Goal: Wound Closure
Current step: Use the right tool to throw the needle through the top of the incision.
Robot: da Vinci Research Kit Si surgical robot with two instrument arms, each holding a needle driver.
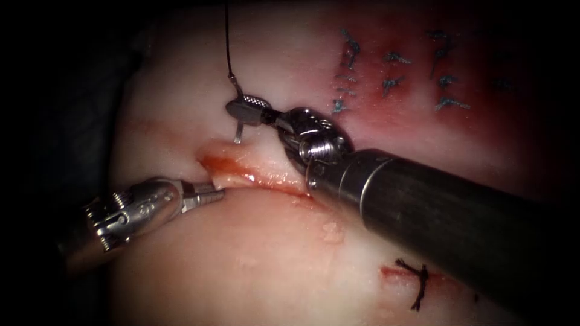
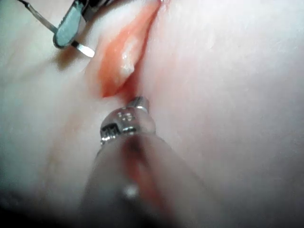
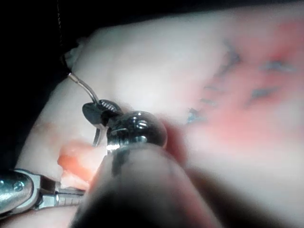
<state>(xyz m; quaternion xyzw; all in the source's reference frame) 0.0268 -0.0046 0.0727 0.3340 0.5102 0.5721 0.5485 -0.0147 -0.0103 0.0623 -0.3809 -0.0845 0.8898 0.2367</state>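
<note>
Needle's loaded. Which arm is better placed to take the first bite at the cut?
Right, probably. Its tool is shut on the needle, mid-curve, tip just above the cut, not in the tissue. The left tool is at the cut's edge; grip unclear.

Endoscope view: light pools on the middle of the tissue (image 1: pixel 260 253); edges and corners fall to black. Specular glints on the right claw (image 1: pixel 240 108) and left claw (image 1: pixel 214 194); wet sheen along the cut (image 1: pixel 254 176). Left wrist view: pale, strongly lit; near shaft blurred, soft shadow under the needle (image 2: pixel 83 48). Right wrist view: near shaft out of focus, background dark.
</note>
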